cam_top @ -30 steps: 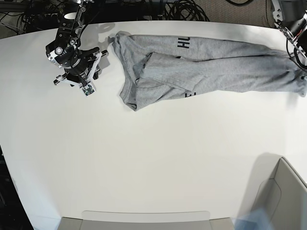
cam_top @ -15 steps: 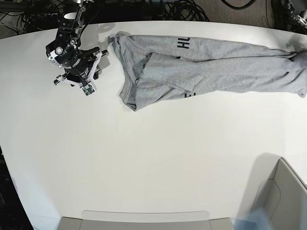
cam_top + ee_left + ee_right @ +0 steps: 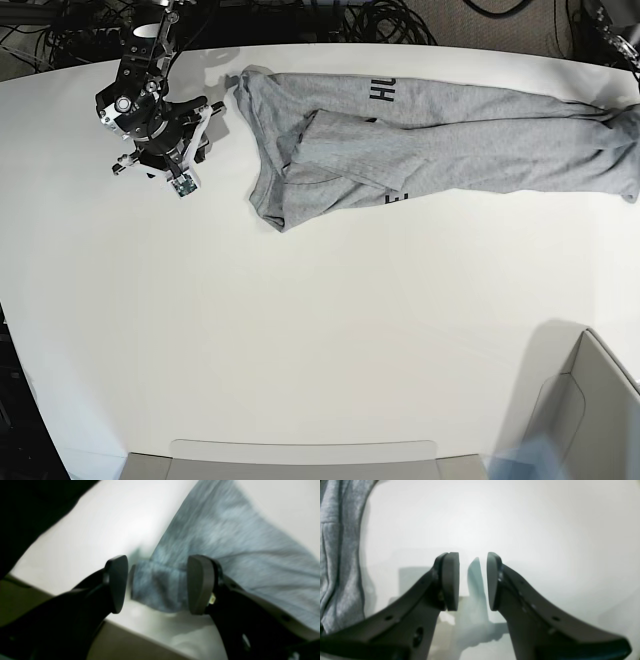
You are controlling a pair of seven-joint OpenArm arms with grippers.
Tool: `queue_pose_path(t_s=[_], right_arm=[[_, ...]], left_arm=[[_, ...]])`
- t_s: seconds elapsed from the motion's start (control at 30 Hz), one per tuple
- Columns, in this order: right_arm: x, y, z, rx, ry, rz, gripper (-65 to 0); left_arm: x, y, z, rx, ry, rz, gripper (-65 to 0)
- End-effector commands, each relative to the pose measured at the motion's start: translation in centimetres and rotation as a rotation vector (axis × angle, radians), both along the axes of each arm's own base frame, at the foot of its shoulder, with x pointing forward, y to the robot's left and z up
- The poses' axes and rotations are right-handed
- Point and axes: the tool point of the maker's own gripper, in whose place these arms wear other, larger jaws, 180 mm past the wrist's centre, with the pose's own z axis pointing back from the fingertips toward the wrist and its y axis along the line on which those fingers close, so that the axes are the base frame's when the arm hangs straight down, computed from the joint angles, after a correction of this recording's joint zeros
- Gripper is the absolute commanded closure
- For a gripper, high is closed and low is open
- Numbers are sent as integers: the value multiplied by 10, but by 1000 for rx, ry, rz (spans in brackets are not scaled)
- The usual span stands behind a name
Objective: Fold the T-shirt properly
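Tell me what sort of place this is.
Probably a robotics lab bench: a bare white table, a tangle of black cables behind it, and a robot arm beside a grey T-shirt.

T-shirt (image 3: 440, 140): heather-grey cotton, drawn out into a long, rumpled band along the far edge of the white table (image 3: 300, 340), reaching to the far corner on the base view's right. Black block lettering is partly exposed at two places near the middle. One end is bunched and folded over itself; creases are seen throughout. Not laid flat, partly folded.
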Motion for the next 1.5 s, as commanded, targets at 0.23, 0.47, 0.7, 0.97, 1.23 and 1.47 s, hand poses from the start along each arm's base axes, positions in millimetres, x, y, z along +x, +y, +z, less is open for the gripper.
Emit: queue_pose_path(t_s=[0.23,0.47,0.7,0.97,1.23,1.47], right_arm=[[7,2,9,5,-38,18,-191],[3,1,7,2,-30,19,-191],[2,0,6,-1,-27,20,-191],[2,-4,6,-30,-20,16,-191],[1,4,2,-124,2,79,-191],[3,14,4,-97,-7,70,-191]], left_arm=[[13,-6,14,-56,-225,7,-378],[13,-7,-7,-93,-280,69,-381],[17,-6,-20,-76,-302,75,-381],[14,-3,-36,-52,-280,68,-381],[15,-13,-46,-32,-175,-36,-378],[22,-5,-30,2,-201,-50,-378]])
